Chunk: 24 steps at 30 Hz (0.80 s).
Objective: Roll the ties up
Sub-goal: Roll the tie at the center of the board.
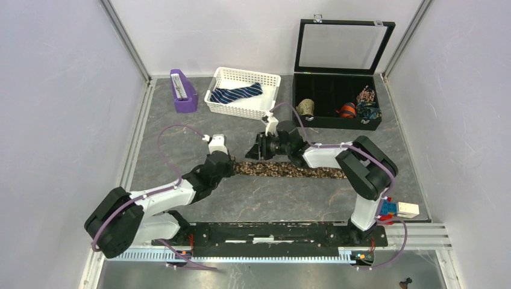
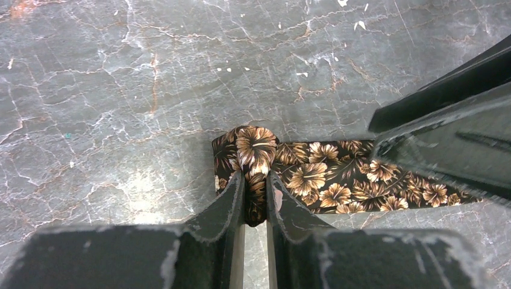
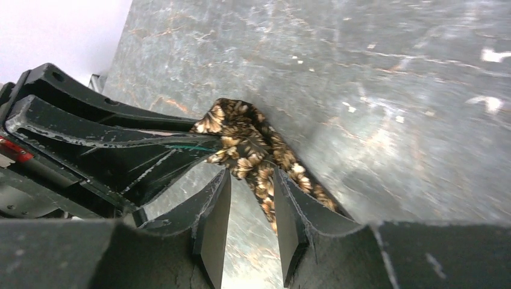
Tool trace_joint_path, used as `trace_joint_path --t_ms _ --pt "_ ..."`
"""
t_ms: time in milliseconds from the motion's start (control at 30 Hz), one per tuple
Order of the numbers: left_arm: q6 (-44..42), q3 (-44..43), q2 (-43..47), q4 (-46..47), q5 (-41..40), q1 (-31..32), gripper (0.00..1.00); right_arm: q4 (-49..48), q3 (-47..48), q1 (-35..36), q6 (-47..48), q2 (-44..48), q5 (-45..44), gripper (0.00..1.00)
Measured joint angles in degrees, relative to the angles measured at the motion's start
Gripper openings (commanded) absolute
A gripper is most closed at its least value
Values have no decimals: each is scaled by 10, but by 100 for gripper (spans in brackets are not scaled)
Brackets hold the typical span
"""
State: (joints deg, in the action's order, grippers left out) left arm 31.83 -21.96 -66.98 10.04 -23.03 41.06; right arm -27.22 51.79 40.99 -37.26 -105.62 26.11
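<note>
Reaches in low from the left, elbow bent, left tool [image 2: 256, 180] pinched narrow on the rolled end of the brown floral necktie [image 2: 337, 180]. Stretches across from the right, forearm near the surface, right tool [image 3: 253, 183] aimed leftward, fingers [image 3: 212, 211] parted either side of the same necktie.

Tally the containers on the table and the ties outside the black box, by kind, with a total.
Ties outside the black box: 2, brown floral tie and navy striped tie
Baskets: 1, white basket
Boxes: 1, black box
Total: 4
</note>
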Motion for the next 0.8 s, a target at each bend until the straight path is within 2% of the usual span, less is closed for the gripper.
trace_joint_path --t_ms 233,467,633,800 --pt "-13 -27 -30 -14 -34 47 2 13 -42 -44 20 37 -7 40" --pt "-29 -70 -85 -27 -58 85 5 13 -60 -50 22 37 -8 39" --pt "-42 -98 -121 -41 -85 120 16 7 -68 -50 19 37 -9 41" --pt "-53 -127 -158 -51 -112 151 40 -1 -74 -51 14 37 -9 44"
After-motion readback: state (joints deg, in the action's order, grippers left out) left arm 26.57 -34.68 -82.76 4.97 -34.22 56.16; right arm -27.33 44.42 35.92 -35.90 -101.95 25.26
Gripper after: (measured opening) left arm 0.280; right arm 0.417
